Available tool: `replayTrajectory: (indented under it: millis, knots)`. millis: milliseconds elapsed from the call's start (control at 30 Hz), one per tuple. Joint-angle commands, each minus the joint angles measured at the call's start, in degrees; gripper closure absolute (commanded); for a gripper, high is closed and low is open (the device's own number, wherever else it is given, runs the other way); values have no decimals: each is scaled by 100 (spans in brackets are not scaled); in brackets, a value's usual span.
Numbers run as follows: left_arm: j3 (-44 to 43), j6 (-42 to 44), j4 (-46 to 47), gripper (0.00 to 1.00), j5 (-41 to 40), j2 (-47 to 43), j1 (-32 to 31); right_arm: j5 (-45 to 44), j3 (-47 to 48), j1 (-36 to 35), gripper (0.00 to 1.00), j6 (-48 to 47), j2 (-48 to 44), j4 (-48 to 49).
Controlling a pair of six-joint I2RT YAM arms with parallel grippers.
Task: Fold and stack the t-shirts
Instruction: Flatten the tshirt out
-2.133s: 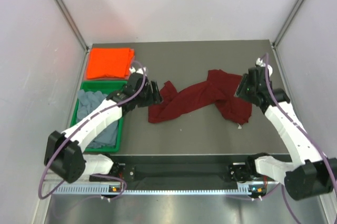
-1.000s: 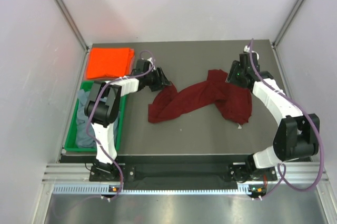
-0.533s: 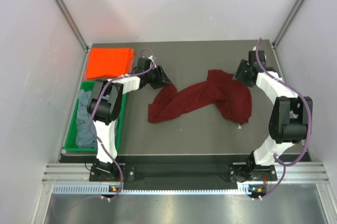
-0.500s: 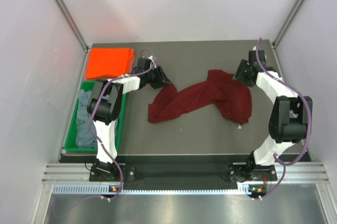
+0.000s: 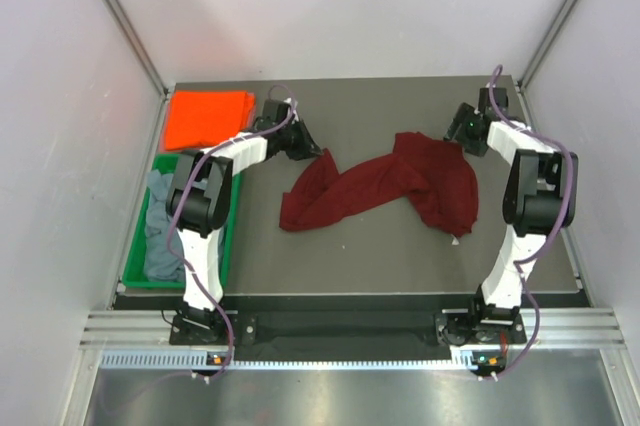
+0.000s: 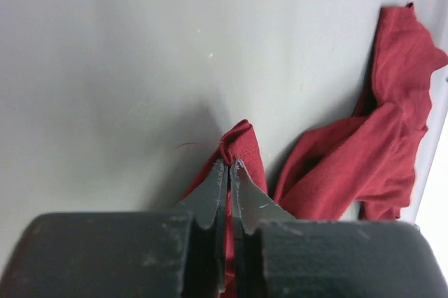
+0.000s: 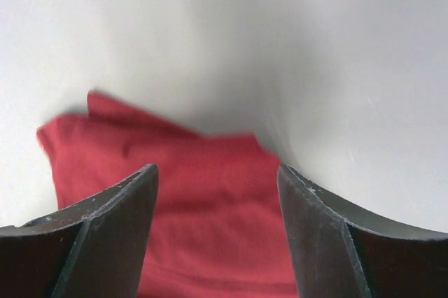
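Left claw (image 6: pixel 228 165): clamped tight on a bunched corner of the maroon shirt (image 5: pixel 380 186), at its left end.
Right claw (image 7: pixel 217 172): spread wide and holding nothing, poised over the shirt's far right edge, with red cloth showing between the fingers.
Maroon shirt: mid-table (image 5: pixel 400 246), crumpled into a twisted band that runs from my left claw across to the right.
Handling: I judge it light, limp and thin. It will sag and drag rather than keep its shape, and a small pinch may slip. It won't break.
Where to hold: I'd take a hem or shoulder corner with a full fold of cloth between the fingers, and a matching corner on the right, so the twist can be pulled out flat.
Orange shirt (image 5: pixel 207 118): folded flat at the far left corner, near my left claw. It is likely the base of the stack.
Grey shirt (image 5: pixel 162 236): heaped in the green tray (image 5: pixel 140 279) at the left edge, not yet folded.
In the way: nothing lies on the maroon shirt. Its own tangle is the obstacle.
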State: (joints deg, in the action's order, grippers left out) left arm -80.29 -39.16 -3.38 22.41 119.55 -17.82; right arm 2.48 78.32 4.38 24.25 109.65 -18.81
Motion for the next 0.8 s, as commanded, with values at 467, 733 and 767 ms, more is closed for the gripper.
replayTrajectory:
  millis: [467, 733, 767]
  knots:
    - [-444, 339, -604, 56, -405, 113, -19, 306, 526, 115, 32, -78, 541, 378]
    - [-399, 49, 12, 55, -70, 455, -19, 288, 394, 230, 32, -52, 461, 369]
    - [-434, 22, 47, 55, -71, 508, -19, 288, 385, 230, 32, -61, 453, 386]
